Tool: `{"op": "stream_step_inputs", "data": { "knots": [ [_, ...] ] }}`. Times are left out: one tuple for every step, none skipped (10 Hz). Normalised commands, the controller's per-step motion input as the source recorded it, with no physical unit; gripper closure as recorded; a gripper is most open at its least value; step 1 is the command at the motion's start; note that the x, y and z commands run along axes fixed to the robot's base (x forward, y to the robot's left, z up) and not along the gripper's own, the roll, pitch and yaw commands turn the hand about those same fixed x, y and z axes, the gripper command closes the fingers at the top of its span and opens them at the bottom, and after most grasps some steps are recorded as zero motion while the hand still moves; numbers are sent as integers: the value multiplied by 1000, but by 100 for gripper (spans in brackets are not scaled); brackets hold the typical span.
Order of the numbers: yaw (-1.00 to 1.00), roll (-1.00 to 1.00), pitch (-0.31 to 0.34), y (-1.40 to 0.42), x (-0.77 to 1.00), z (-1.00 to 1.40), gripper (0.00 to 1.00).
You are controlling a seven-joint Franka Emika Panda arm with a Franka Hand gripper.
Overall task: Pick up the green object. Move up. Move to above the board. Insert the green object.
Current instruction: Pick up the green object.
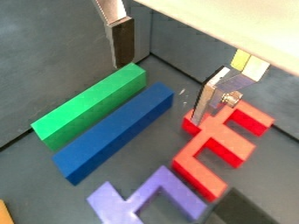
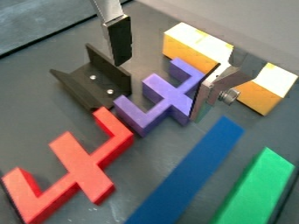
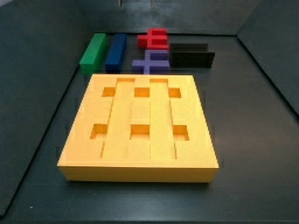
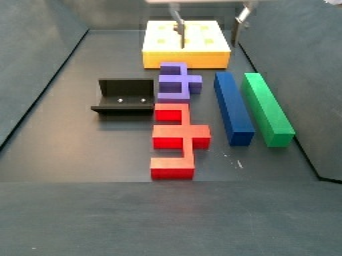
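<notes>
In a side view the tool is cut off by the frame edge, only its fingertips showing. The board lies partly behind them. In a wrist view the green object runs out of frame.

Open pincer — above purple piece

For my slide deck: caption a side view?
Open pincer hovers over the purple piece; green object lies untouched beside the blue bar.
</notes>
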Motion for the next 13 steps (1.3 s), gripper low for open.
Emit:
{"op": "stream_step_inputs", "data": {
  "knots": [
    [-17, 6, -183, -151, -654, 0, 0],
    [-26, 16, -179, -134, -614, 0, 0],
    [-20, 26, -173, -100, -529, 0, 0],
    [0, 67, -103, -54, -420, -157, 0],
    [0, 53, 0, 0, -149, -226, 0],
    [0, 27, 0, 0, -131, -306, 0],
    [0, 4, 3, 0, -14, -400, 0],
    [0, 0, 0, 0, -180, -511, 0],
    [0, 1, -30, 0, -417, -649, 0],
    [0, 7, -59, 40, -557, -723, 0],
    [0, 7, -57, 114, -586, -697, 0],
    [0, 0, -17, 151, -446, -477, 0],
    [0, 36, 29, 166, -77, -254, 0]
  ]
}}
